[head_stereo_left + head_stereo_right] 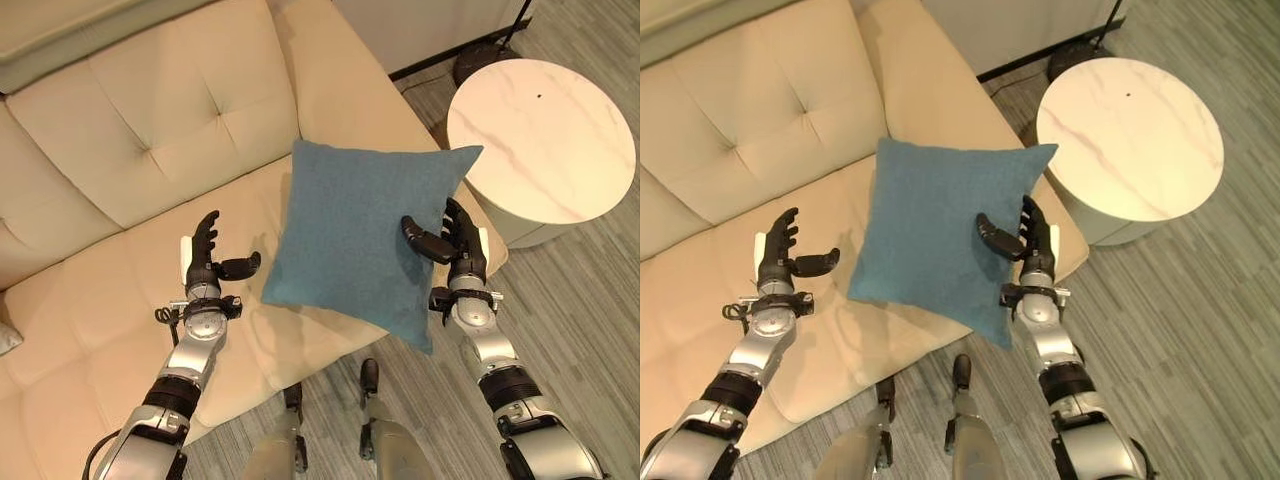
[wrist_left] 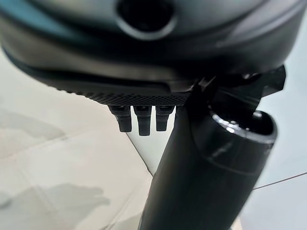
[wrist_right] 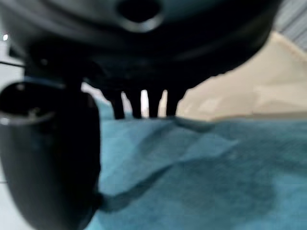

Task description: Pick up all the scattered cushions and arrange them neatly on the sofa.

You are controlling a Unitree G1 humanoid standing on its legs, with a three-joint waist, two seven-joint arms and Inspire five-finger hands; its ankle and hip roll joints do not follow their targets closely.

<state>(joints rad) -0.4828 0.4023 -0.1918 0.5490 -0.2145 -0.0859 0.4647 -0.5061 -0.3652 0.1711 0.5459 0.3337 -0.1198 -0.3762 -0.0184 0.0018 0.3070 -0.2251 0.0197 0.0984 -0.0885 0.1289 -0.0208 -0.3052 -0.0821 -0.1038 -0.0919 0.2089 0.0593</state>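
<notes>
Open at the right edge of the square teal fabric cushion (image 1: 350, 235), the right hand (image 1: 455, 245) has its thumb laid over the front face and its fingers just past the edge; the cushion rests on the seat of the cream leather sofa (image 1: 150, 130), its lower corner hanging past the seat's front edge. The left hand (image 1: 205, 260) hovers just beside the cushion's left edge, fingers spread and holding nothing. Soft and light, the cushion will likely sag and swing from 1 edge, so a grip on both sides seems steadier. Its back face is hidden. A round white marble-topped table (image 1: 545, 135) stands near the sofa's arm
</notes>
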